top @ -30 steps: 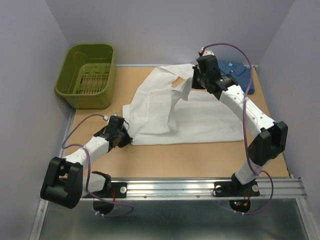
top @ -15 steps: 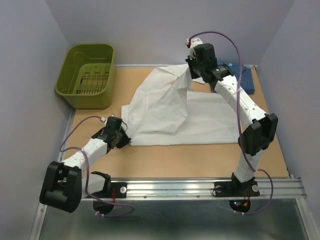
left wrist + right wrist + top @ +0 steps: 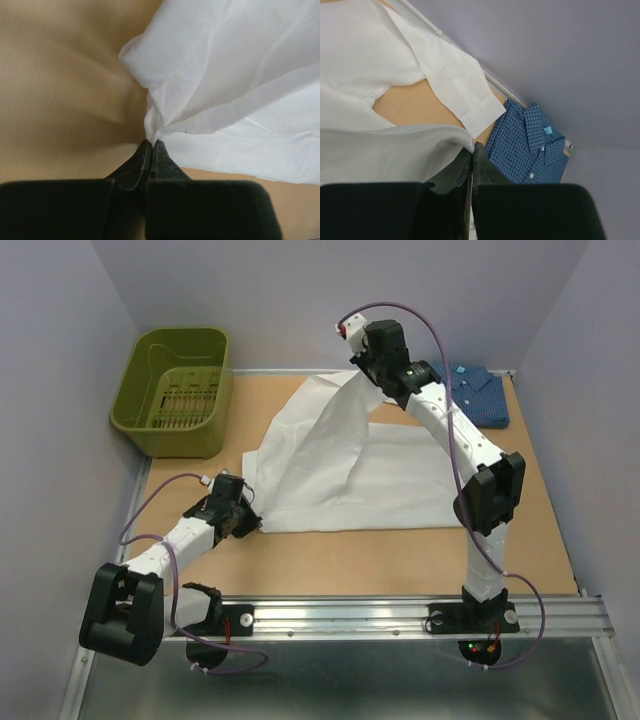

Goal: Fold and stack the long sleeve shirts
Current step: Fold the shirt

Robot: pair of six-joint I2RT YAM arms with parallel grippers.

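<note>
Seen from above, pale lilac walls closed in a tan table [image 3: 350, 560], with a green plastic basket [image 3: 178, 390] at its far left corner. The white shirt [image 3: 400, 480] lay spread across the middle. The right gripper [image 3: 362, 368] held the shirt's far edge raised near the far wall, so the cloth hung like a tent. The left gripper [image 3: 246, 516] pinned the near left corner low on the table. The blue checked shirt [image 3: 482, 395] sat folded at the far right corner. Each hold caught only an edge, so the thin cloth could probably slip out as the fold was carried over.

In the left wrist view, over blurred tan board, the jaws were pressed together on a small bunched corner of white cloth. The bite looked shallow, and a hard pull from the other arm might tear it free.

In the right wrist view, against the lilac wall, the jaws were clamped on a thin white fold. A loose sleeve cuff [image 3: 470, 107] lay on the table just beside the blue shirt. It could trail crookedly into the fold or drag against that shirt.
</note>
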